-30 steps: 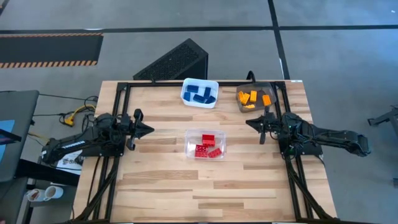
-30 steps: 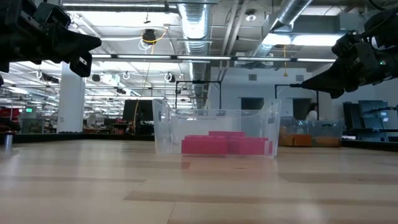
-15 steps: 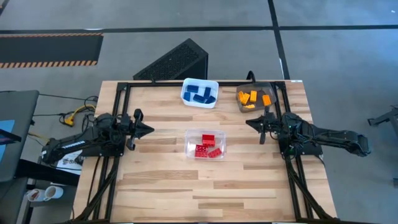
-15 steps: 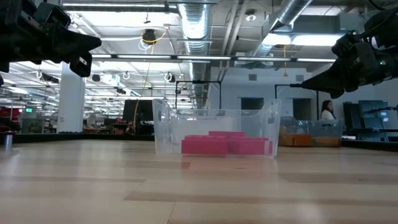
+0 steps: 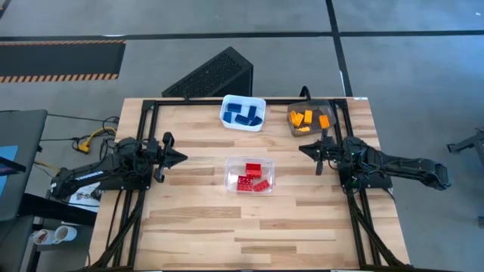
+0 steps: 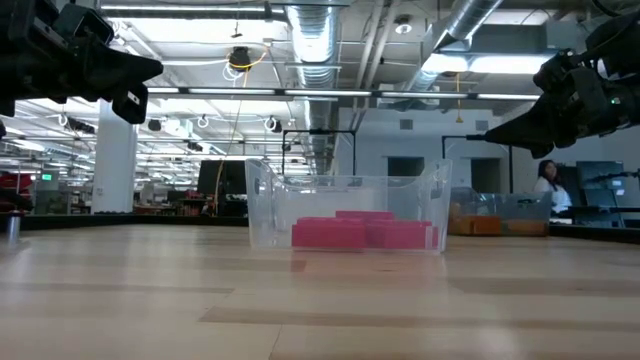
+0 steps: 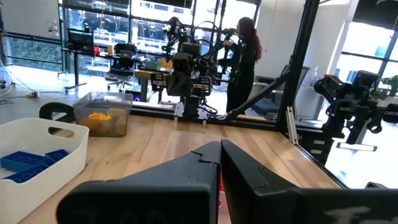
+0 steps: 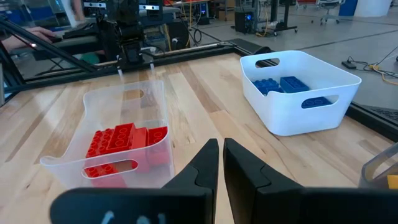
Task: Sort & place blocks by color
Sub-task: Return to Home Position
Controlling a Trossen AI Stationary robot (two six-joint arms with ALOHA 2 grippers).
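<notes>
Black and tapering to a point, my left gripper (image 5: 181, 157) hangs above the left part of the wooden table (image 5: 227, 227). Its two fingers (image 7: 186, 168) are drawn together with only a hairline slit between them, and they hold nothing. My right gripper (image 5: 302, 149) mirrors it above the right part of the table. It is slightly open and holds nothing, and its tip faces the left one across the middle. Neither gripper touches a bin or a block.

Between the two grippers, near the table's centre, sits a clear bin (image 5: 229, 175). The red blocks (image 5: 249, 178) lie in a loose pile on its floor. Farther back, near the far edge, stands a white bin (image 5: 224, 115) with handle cut-outs, and the blue blocks (image 5: 243, 113) lie inside it. To its right, in the far right corner, a grey bin (image 5: 310, 133) holds the yellow-orange blocks (image 5: 306, 119). The right gripper's tip is near this bin's front edge but apart from it. Every block I can see lies inside a bin, one colour to each.

From table height, both arms show high in the upper corners, above the clear bin. Beyond the table, a person (image 6: 547, 185) is in the room at the right. The left wrist view shows another person (image 7: 242, 56) standing at a workbench.
</notes>
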